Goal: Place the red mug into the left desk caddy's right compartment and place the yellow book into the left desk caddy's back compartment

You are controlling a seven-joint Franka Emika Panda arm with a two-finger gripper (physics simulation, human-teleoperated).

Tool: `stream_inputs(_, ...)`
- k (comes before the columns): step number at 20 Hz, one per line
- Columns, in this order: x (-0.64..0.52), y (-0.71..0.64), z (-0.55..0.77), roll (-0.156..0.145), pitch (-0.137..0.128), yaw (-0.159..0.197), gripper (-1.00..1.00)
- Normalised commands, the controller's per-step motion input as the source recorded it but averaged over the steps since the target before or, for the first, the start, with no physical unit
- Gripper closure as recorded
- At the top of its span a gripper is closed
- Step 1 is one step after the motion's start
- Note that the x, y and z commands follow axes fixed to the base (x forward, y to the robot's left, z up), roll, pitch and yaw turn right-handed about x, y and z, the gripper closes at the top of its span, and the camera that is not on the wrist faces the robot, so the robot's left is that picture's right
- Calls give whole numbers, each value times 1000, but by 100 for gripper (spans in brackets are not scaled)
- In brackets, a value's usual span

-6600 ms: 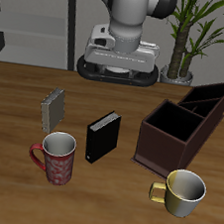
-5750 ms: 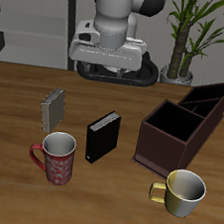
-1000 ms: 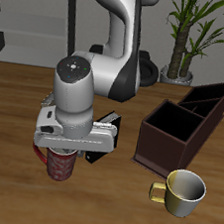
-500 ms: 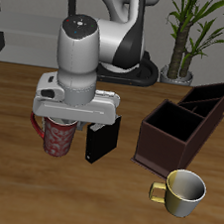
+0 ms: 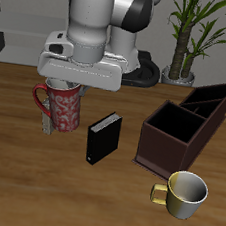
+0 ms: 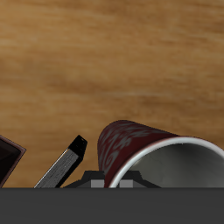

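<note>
The red mug [image 5: 60, 105], mottled pink with a loop handle, hangs well above the table, with my gripper [image 5: 65, 83] shut on its rim. In the wrist view the red mug [image 6: 140, 144] shows close up with its pale inside. The left desk caddy [image 5: 184, 124] is a dark brown open box standing apart from the mug; its large square right compartment [image 5: 172, 123] holds nothing. The yellow book [image 5: 46, 121] stands mostly hidden behind the raised mug; only a sliver shows.
A black book [image 5: 101, 139] stands upright between the mug and the caddy, also seen as the black book [image 6: 63, 164] in the wrist view. A yellow-and-white mug [image 5: 184, 194] with a golden handle sits near the table's front edge. A potted plant [image 5: 188, 34] stands at the back.
The arm came down from its high start and took hold of the red mug. Over the last second it has lifted the mug up off the table.
</note>
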Motion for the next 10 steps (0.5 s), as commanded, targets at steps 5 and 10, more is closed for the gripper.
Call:
stream_inputs(5, -406, 198, 563, -52, -35, -39, 100)
stream_inputs(10, -186, 249, 273, 6, 7, -25, 100)
